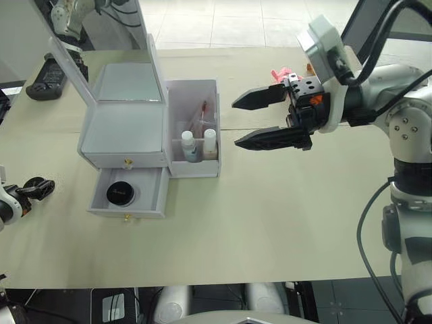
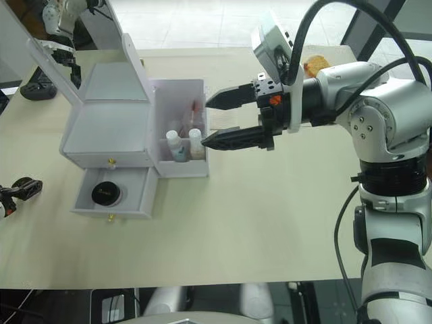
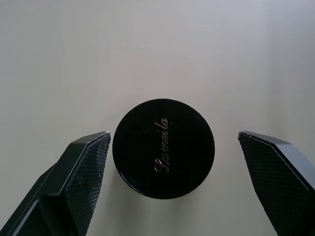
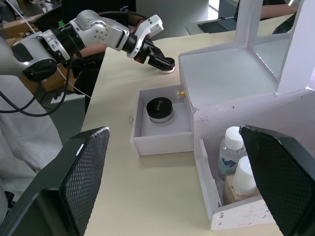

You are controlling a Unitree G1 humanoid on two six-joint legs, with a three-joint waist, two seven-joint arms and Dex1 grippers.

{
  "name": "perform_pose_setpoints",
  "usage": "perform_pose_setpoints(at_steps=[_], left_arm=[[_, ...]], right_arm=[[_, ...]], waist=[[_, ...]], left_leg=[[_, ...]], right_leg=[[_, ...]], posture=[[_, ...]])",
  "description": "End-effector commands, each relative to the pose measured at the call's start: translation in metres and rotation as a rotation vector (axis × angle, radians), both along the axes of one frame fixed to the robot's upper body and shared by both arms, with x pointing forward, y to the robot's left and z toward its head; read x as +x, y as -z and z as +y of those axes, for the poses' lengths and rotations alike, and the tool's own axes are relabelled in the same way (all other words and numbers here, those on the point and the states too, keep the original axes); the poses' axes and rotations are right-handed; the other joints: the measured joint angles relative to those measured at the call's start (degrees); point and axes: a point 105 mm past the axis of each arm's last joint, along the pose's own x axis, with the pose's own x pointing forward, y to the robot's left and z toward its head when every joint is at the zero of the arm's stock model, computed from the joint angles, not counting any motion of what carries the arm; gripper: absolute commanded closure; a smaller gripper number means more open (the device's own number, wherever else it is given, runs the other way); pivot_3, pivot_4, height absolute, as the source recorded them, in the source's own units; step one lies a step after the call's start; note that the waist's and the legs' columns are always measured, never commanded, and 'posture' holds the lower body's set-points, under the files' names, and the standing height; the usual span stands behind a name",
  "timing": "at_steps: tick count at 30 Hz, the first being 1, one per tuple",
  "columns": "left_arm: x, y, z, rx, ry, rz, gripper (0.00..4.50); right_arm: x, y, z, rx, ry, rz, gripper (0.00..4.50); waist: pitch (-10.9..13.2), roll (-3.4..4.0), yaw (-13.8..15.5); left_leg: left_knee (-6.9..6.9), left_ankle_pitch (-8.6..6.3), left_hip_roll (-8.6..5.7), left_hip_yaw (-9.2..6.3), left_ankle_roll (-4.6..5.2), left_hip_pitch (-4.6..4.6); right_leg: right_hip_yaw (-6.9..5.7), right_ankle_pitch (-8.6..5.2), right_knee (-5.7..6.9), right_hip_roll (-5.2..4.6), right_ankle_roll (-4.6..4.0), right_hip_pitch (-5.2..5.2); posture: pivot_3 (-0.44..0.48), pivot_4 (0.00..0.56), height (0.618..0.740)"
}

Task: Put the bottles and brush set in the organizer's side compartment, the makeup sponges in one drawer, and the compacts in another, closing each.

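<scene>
**A:** Organizer (image 1: 125, 131) status? White box, left-centre of the table (image 1: 283, 223), mirrored lid (image 1: 64, 64) standing open.

**B:** Side compartment (image 1: 196, 94) on its right holds two white-capped bottles (image 1: 199, 143) at the near end, upright, side by side behind a divider. Brush set (image 1: 202, 116) with a red handle sits farther back in the same compartment, in a clear sleeve.

**A:** Drawers?

**B:** Upper drawer (image 1: 125, 160) flush, gold knob showing. Lower drawer (image 1: 128, 194) pulled out toward the near edge, one black round compact (image 1: 120, 194) inside, lying flat on the left of the drawer floor.

**A:** Right end effector (image 1: 260, 120)?

**B:** Fingers spread wide, nothing between them. Hovering just right of the side compartment, tips pointing left at it.

**A:** Left end effector (image 3: 172, 162)?

**B:** Low at the left edge of the table. Its wrist camera shows both fingers spread on either side of a second compact (image 3: 163, 148), glossy black round lid with gold script lettering, lying on the table. Left finger is very close to the rim, contact unclear; right finger clearly apart.

**A:** Anything else?

**B:** Pink item (image 1: 281, 73) and an orange one (image 2: 314, 66) far right on the table, partly hidden by the right arm. Black device (image 1: 46, 77) at far left.
</scene>
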Motion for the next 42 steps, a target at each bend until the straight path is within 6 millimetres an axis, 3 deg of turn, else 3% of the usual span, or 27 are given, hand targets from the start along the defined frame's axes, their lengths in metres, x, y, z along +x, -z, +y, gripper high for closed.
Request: perform_pose_setpoints(at_steps=[1,2,5,8,13,17,20,23,24,27,30,34,36,42], left_arm=[[0.002,-0.006,0.008,0.024,-0.024,0.003,0.02],[0.003,-0.005,0.007,0.023,-0.022,0.007,0.02],[0.005,-0.005,0.007,0.023,-0.027,0.015,0.59],[0.006,-0.006,0.01,0.013,-0.05,0.01,1.51],[0.004,-0.013,0.014,0.028,-0.06,0.005,1.59],[0.008,-0.062,0.015,0.053,-0.032,-0.186,1.59],[0.0,-0.108,-0.005,0.088,0.138,-0.348,1.59],[-0.019,-0.133,-0.035,0.154,0.38,-0.386,1.59],[-0.026,-0.147,-0.052,0.237,0.508,-0.418,1.59],[-0.05,-0.175,-0.102,0.213,0.803,-0.468,1.59],[-0.065,-0.16,-0.138,0.149,1.003,-0.303,1.59],[-0.086,-0.121,-0.18,-0.032,1.183,-0.021,1.59],[-0.087,-0.112,-0.196,-0.045,1.24,0.012,1.59],[-0.062,-0.078,-0.2,0.218,1.327,0.062,1.59]], right_arm=[[-0.005,-0.012,-0.002,0.027,0.006,-0.047,0.0],[-0.004,-0.013,0.0,0.026,0.01,-0.049,0.0],[-0.004,-0.013,0.002,0.026,0.018,-0.05,0.0],[-0.003,-0.014,0.002,0.028,0.026,-0.053,0.0],[-0.001,-0.016,0.002,0.03,0.039,-0.065,0.0],[-0.001,-0.016,0.0,0.025,0.045,-0.075,0.0],[-0.001,-0.015,-0.001,0.014,0.039,-0.078,0.0],[0.0,-0.016,-0.002,0.008,0.029,-0.083,0.0],[0.001,-0.017,-0.002,0.008,0.024,-0.086,0.0],[0.004,-0.017,0.005,0.004,0.003,-0.097,0.0],[0.007,-0.018,0.012,0.004,-0.015,-0.108,0.0],[0.009,-0.019,0.017,0.011,-0.034,-0.115,0.0],[0.009,-0.02,0.018,0.015,-0.035,-0.122,0.0],[0.009,-0.022,0.016,0.029,-0.008,-0.133,0.0]], waist=[[0.0,0.0,-0.2],[0.0,0.0,-0.3],[0.0,0.0,-0.6],[0.0,0.0,-0.6],[0.0,0.0,-0.8],[0.0,-0.02,-0.9],[0.0,-0.05,-1.0],[0.0,-0.04,-1.3],[0.0,0.0,-1.3],[0.1,0.01,-1.2],[0.1,0.04,-1.3],[0.1,0.25,-1.2],[0.2,0.24,-1.1],[0.2,0.25,-1.1]], left_leg=[[0.0,0.0,0.0,0.0,0.0,0.0],[0.0,0.0,0.0,0.0,0.0,0.0],[0.0,0.0,0.0,-0.02,0.0,0.0],[0.01,0.0,0.0,-0.03,0.0,-0.01],[0.01,0.0,0.0,-0.04,0.0,0.0],[0.01,0.0,0.0,-0.06,0.0,-0.02],[0.01,0.01,0.0,-0.12,-0.02,-0.08],[-0.02,0.02,0.0,-0.08,-0.04,-0.1],[-0.05,0.02,0.0,-0.06,-0.04,-0.09],[-0.1,0.02,0.03,-0.01,-0.03,-0.07],[-0.09,0.01,0.05,0.0,-0.02,-0.07],[-0.09,-0.01,0.04,0.1,0.02,0.01],[-0.08,-0.01,0.05,0.09,0.02,-0.01],[-0.07,-0.01,0.05,0.09,0.01,0.02]], right_leg=[[0.0,0.0,0.05,0.0,0.0,0.0],[0.0,0.0,0.15,0.0,0.0,0.0],[-0.01,0.0,0.27,0.0,0.0,-0.01],[-0.02,0.0,0.27,0.0,0.0,0.0],[-0.03,0.0,0.28,0.0,0.0,0.0],[-0.05,0.0,0.28,0.0,0.0,-0.01],[-0.08,0.0,0.27,0.0,0.0,-0.04],[-0.05,0.0,0.19,-0.03,0.0,-0.05],[-0.03,0.0,0.16,-0.03,0.0,-0.06],[-0.04,0.0,-0.19,-0.02,0.0,-0.05],[-0.04,0.0,-0.21,-0.01,0.0,-0.02],[0.01,-0.01,-0.22,-0.02,0.01,0.06],[0.01,-0.01,-0.21,0.0,0.01,0.05],[0.01,0.0,-0.21,0.01,0.01,0.06]], posture=[[0.0,0.15,0.74],[0.0,0.15,0.74],[0.0,0.15,0.74],[0.0,0.15,0.74],[0.0,0.15,0.74],[0.0,0.15,0.74],[0.0,0.15,0.74],[0.0,0.15,0.74],[0.0,0.15,0.74],[0.0,0.15,0.74],[0.0,0.15,0.74],[0.0,0.15,0.74],[0.0,0.15,0.74],[0.0,0.15,0.74]])
